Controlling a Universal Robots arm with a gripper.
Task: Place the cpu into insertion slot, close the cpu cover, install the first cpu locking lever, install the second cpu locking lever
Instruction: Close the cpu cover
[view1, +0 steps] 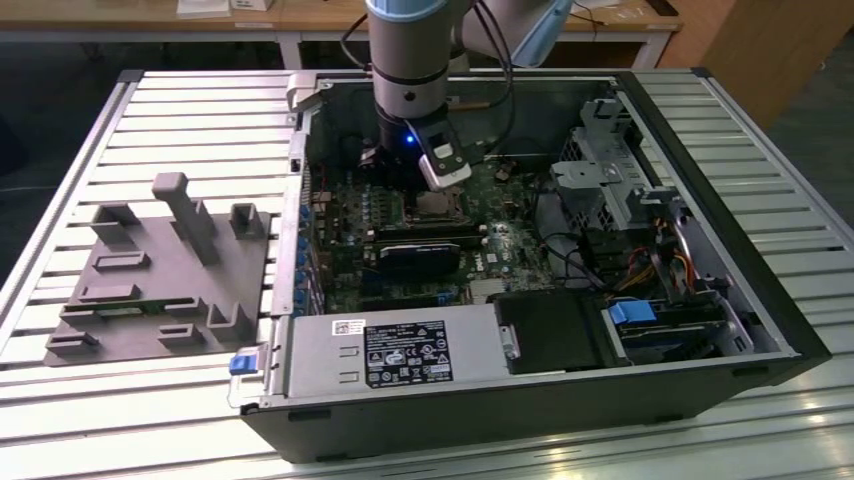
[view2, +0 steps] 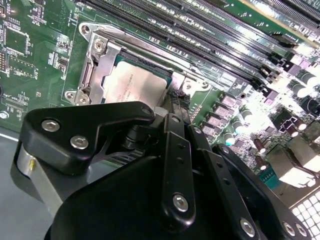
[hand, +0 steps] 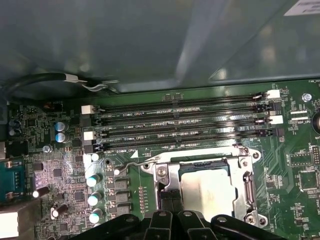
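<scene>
One arm: a grey-and-blue robot arm (view1: 407, 60) reaches straight down into the open case, its wrist above the board's middle.
Gripper: the black linkage gripper (hand: 170, 199) hangs low over the socket area and is seen in both wrist views (view2: 176, 100).
Fingers: two narrow dark fingers (hand: 165, 201) are drawn together side by side, with nothing seen pinched between them; their tips sit at the socket's edge, just beside the chip.
Chip: the small flat square cpu with a dull silver-grey metal top (hand: 207, 192) lies flat inside the socket, also seen in the second wrist view (view2: 131, 89).
Socket: the square dark insertion slot with a silvery rim (hand: 205, 167) shows as a dark strip along one side of the chip.
Cover: the thin silvery metal cpu cover with a square cut-out (hand: 248, 185) frames the chip (view2: 95, 67); whether it is pressed fully down I cannot tell.
Lever: a thin bent silvery wire lever (hand: 131, 165) lies just beside the frame's corner; latched or free, I cannot tell.
Board: the green motherboard (hand: 295, 175) carries four long narrow black memory slots (hand: 185, 125) near the socket.
Case: the black open-sided computer case (view1: 534, 415) rests on a slatted metal table (view1: 200, 110).
Beside it: a grey moulded fixture plate (view1: 160, 290) lies on the table at the exterior view's left, apart from the case.
Front of case: a silver power supply box with a label (view1: 320, 360).
</scene>
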